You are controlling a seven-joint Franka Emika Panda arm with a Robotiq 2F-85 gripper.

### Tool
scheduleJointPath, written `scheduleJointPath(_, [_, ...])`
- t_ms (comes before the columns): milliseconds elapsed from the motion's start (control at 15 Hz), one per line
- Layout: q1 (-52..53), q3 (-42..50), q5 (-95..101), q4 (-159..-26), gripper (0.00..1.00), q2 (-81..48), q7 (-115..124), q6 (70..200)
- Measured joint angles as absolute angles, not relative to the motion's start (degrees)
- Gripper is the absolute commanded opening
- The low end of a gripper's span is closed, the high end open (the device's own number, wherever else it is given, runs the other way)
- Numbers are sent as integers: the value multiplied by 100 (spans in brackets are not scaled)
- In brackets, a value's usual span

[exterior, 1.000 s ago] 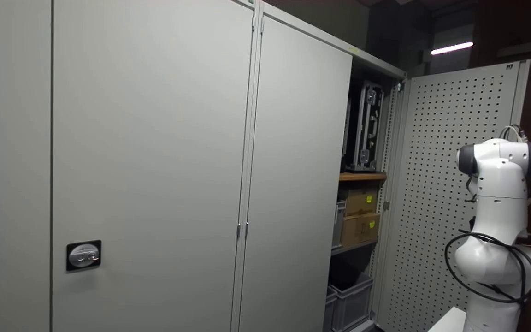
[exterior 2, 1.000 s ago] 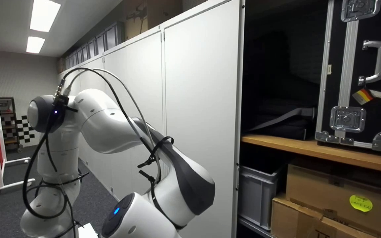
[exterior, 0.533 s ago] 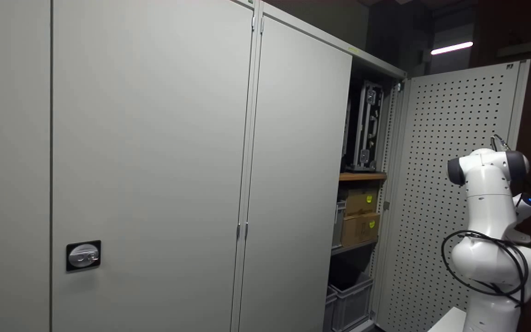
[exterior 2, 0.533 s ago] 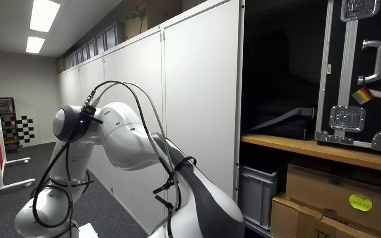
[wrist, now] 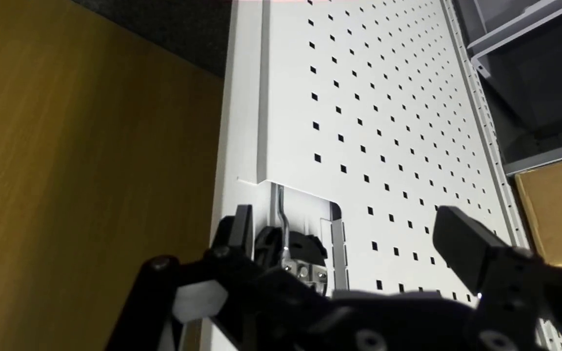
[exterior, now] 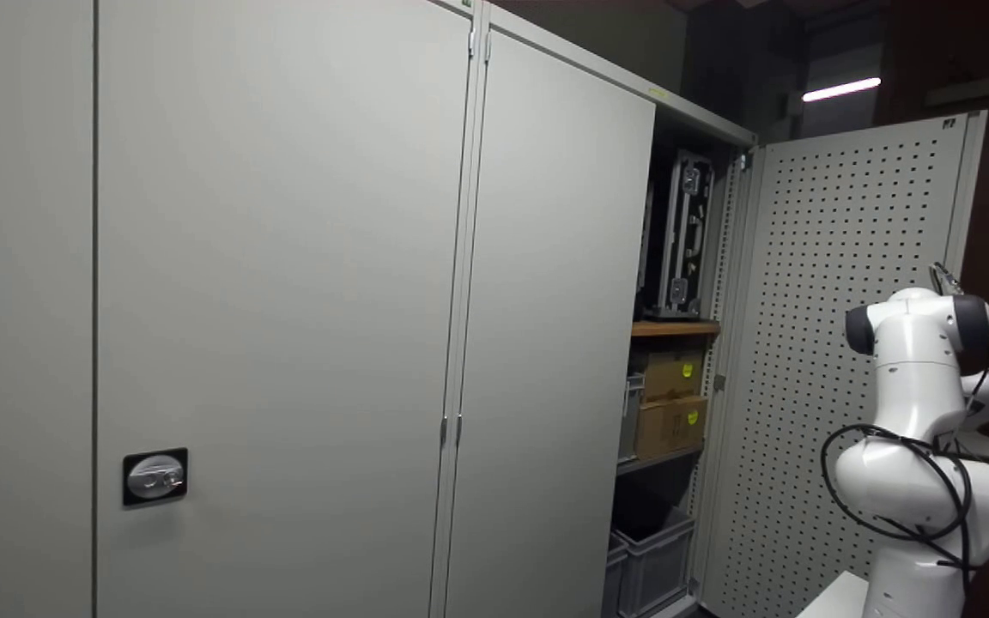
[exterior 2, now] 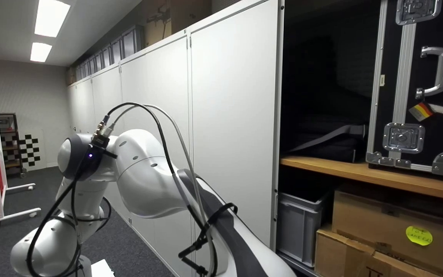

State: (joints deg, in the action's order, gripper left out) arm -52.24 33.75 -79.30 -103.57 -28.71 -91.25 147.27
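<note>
In the wrist view my gripper [wrist: 344, 225] stands wide open, with nothing between its fingers. Beyond it is the white perforated cabinet door [wrist: 291, 122], swung out; the same door [exterior: 838, 215] shows behind the arm in an exterior view. A cut-out near the door's free edge bares a black latch mechanism [wrist: 305, 248] with a metal rod, seen just right of the left finger [wrist: 241, 226]. The gripper's base hides the lower part of that latch. Whether any finger touches the door I cannot tell. Both exterior views show the arm, but not the gripper.
The open cabinet holds a black flight case [exterior 2: 437, 127] on a wooden shelf [exterior 2: 360, 173], with a grey bin [exterior 2: 300, 231] and cardboard boxes [exterior 2: 383, 227] below. A closed cabinet door [exterior: 555, 300] stands beside the opening. Brown wood [wrist: 90, 146] lies left of the perforated door.
The arm has sunk and reached forward: in an exterior view its wrist has dropped out of the bottom of the picture. The cabinet and its contents look unmoved.
</note>
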Motion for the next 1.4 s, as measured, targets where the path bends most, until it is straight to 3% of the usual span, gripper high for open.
scheduleJointPath(600, [-6517, 2411, -7441, -9363, 100, -3096, -9096, 14252])
scheduleJointPath(1400, [-7248, 1708, -7070, -8490, 100, -3586, -9095, 13841])
